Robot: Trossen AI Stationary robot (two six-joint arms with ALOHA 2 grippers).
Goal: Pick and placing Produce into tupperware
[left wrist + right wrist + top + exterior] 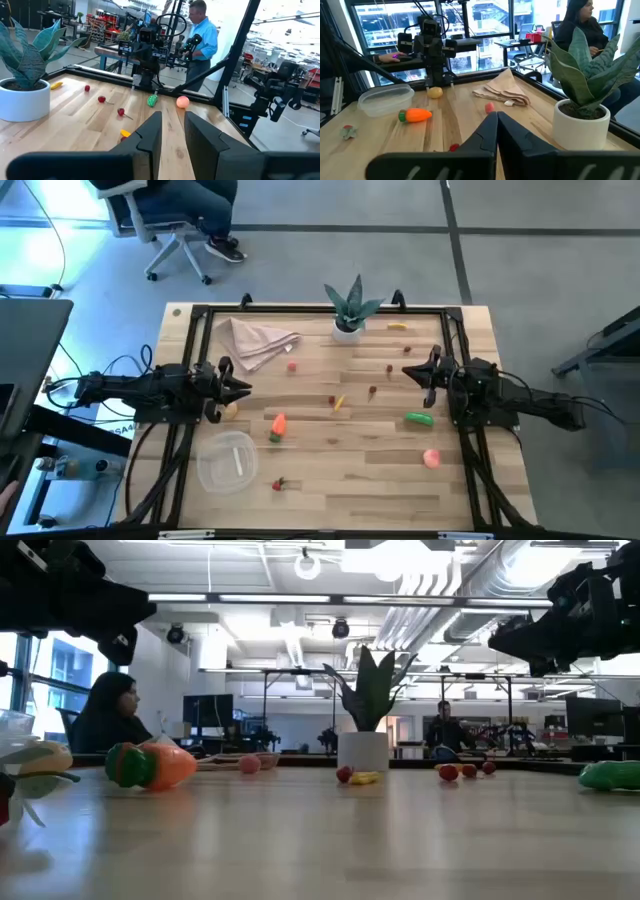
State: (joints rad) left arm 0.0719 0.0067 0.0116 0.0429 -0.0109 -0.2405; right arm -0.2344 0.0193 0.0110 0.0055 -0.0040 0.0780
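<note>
Both arms hang above the table with nothing picked. Your left gripper (243, 388) sits at the left edge, fingers nearly together and empty; your right gripper (410, 373) sits at the right edge, fingers pressed shut and empty. The tub (227, 460) lies at the near left corner, and from above it appears to hold no produce.

The produce is scattered. The carrot (277, 424) lies just right of the tub's far side, and a small red piece (280, 483) sits beside the tub. The cucumber (419, 418) and peach (431, 458) lie near the right arm, well apart from the tub. The banana (397, 326) lies at the far edge beside the plant (349, 308).

Mind these risks:
- Descend with shut fingers and you will likely knock a piece away rather than catch it.
- The round peach looks apt to roll if nudged off-centre.
- The tub looks light, so a careless drop may shove it.
- Reaching for the banana, the arm may brush the plant.
- The napkin (256, 340) lies near the left arm and may snag.
</note>
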